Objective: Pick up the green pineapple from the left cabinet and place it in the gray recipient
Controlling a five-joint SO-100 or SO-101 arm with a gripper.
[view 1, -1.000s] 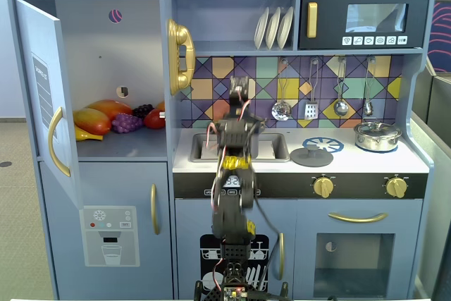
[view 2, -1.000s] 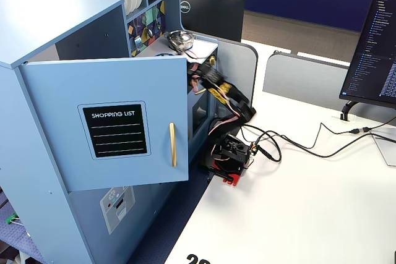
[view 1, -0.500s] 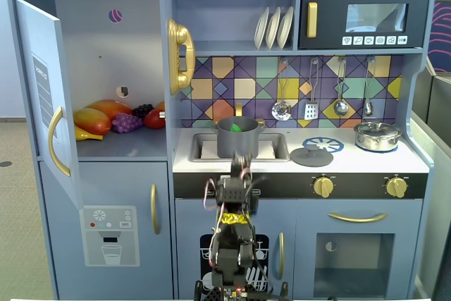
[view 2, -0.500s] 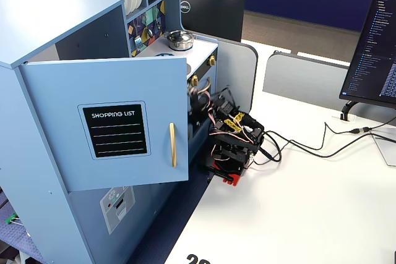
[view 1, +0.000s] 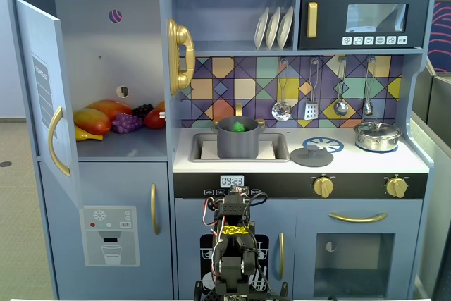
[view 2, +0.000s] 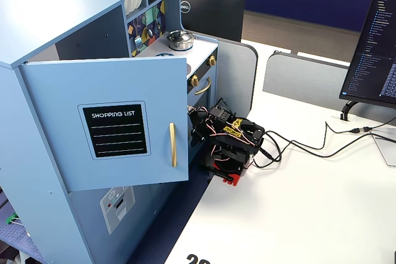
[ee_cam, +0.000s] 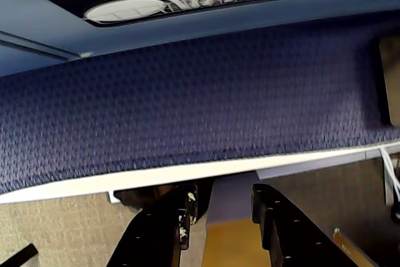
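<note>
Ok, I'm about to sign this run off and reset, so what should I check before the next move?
1. green pineapple inside the gray recipient: ok.
2. Recipient upright in the sink: ok.
3. hand empty, jaws apart: ok.
4. arm folded low, clear of the counter: ok.
5. left cabinet door open: ok.
6. Pineapple resting on the recipient's bottom: cannot tell.

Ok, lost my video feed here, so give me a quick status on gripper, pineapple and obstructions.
Gripper open, empty, arm folded low. Green pineapple in the gray recipient, in the sink. Left cabinet door open. Nothing in the way.
</note>
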